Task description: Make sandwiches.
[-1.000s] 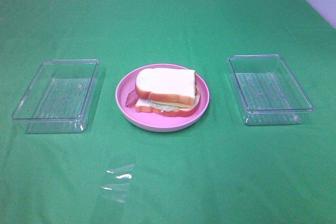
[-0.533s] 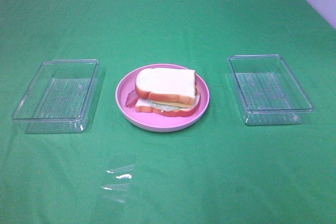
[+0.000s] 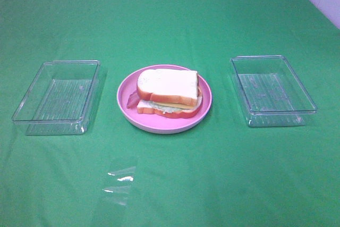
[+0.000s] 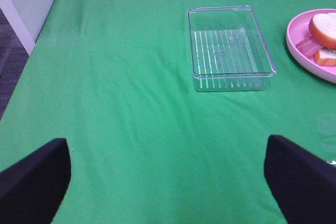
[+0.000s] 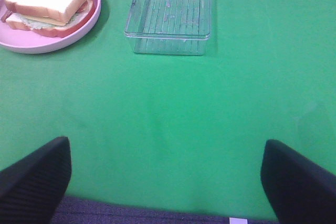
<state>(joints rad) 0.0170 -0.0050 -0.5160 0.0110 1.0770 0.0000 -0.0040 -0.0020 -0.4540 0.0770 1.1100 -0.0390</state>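
Observation:
The sandwich [image 3: 168, 93] sits stacked on a round pink plate [image 3: 206, 102] in the middle of the green table: two white bread slices with orange-brown crust, green lettuce, yellow cheese and a red bacon strip sticking out at the left. It also shows in the right wrist view [image 5: 48, 1], and partly in the left wrist view [image 4: 325, 35]. My left gripper [image 4: 168, 182] is open and empty, well back from the plate. My right gripper [image 5: 165, 179] is open and empty near the table's front edge. Neither gripper appears in the exterior view.
An empty clear plastic tray [image 3: 57, 97] stands left of the plate and another [image 3: 272, 90] right of it. A small piece of clear film [image 3: 120, 182] lies on the cloth in front. The table's left edge [image 4: 31, 35] and front edge [image 5: 157, 213] show in the wrist views.

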